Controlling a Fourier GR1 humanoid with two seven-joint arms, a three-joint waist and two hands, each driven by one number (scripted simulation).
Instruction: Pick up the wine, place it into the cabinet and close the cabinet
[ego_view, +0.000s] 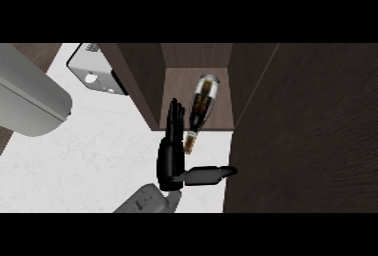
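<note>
One hand (171, 160) shows in the head view, its fingers straight and its thumb spread out to the side, holding nothing; it is the left hand. The wine bottle (201, 107) lies tilted in the open cabinet (193, 75), its neck pointing out over the white counter (88, 150), just beside the fingertips (176, 107). A metal appliance (92, 75) stands left of the cabinet.

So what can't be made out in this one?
- Right hand: nowhere in the head view.
- Wine bottle: half inside the cabinet, neck sticking out; whether it rests on the shelf or leans is unclear.
- Left hand: fingers straight beside the bottle's neck; contact cannot be judged.
- Cabinet door: runs past the right edge.
- Grey appliance: cut off at the left edge.
</note>
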